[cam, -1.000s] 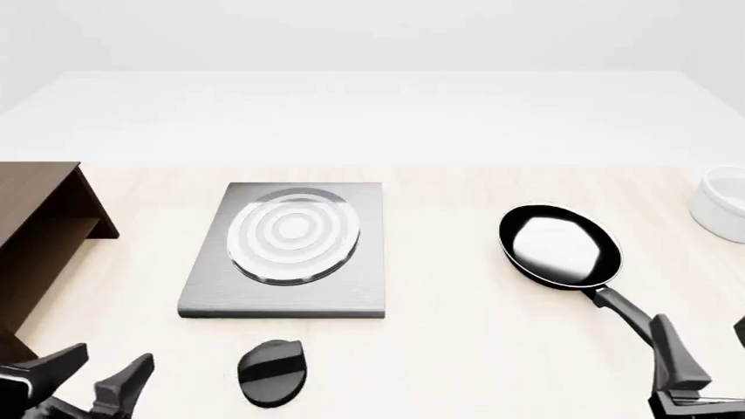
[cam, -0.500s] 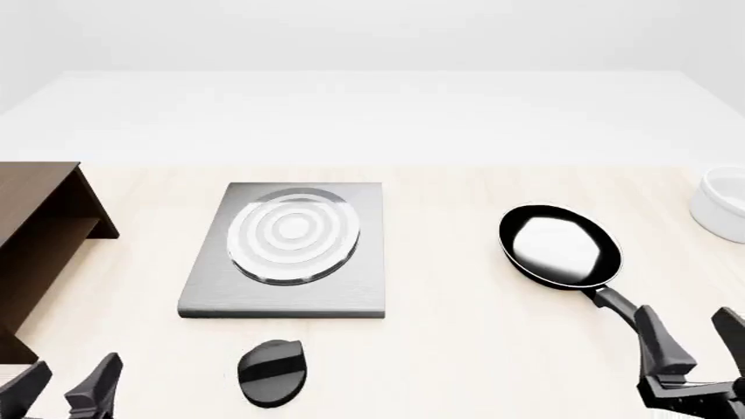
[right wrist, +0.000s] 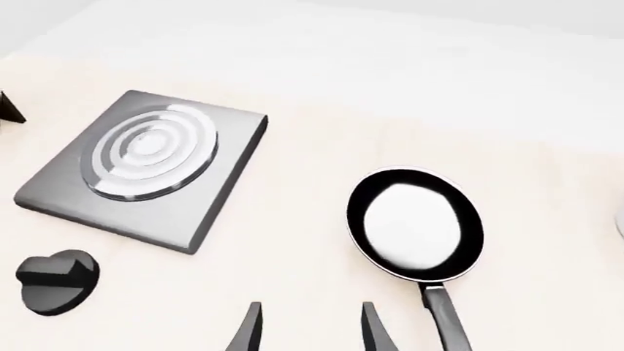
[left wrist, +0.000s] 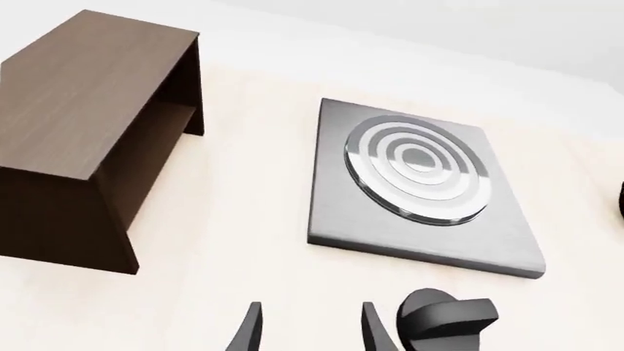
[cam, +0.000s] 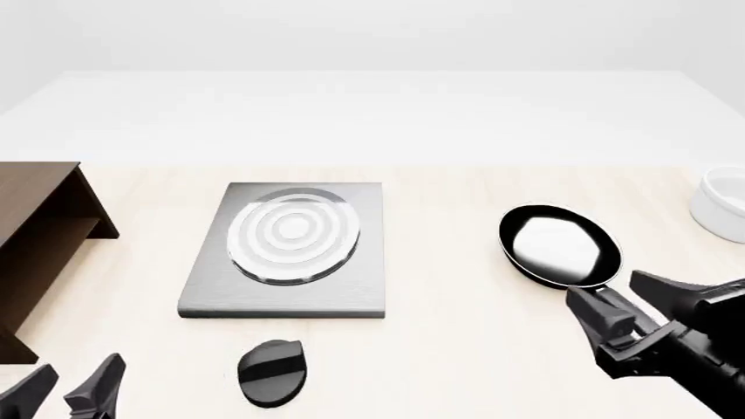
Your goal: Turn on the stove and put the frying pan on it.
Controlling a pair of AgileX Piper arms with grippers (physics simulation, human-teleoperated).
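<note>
The stove (cam: 349, 292) is a grey slab with a ringed burner (cam: 291, 234) at centre left. Its black knob (cam: 271, 371) lies apart, in front of the slab. The frying pan (cam: 559, 246) sits on the table to the right. My right gripper (cam: 605, 290) is open and hangs over the pan's handle, hiding it in the front view. In the right wrist view the handle (right wrist: 443, 318) lies just beside the open fingers (right wrist: 369, 322), not between them. My left gripper (cam: 72, 377) is open and empty at the front left, left of the knob (left wrist: 446, 318).
A dark brown wooden shelf (cam: 35, 236) stands at the left edge, also in the left wrist view (left wrist: 88, 131). A white bowl (cam: 724, 205) sits at the far right edge. Bare light wood table lies between the stove and the pan.
My right gripper has risen and moved forward and left, from the front right corner to over the pan's handle. My left gripper sank lower at the front left, then held still.
</note>
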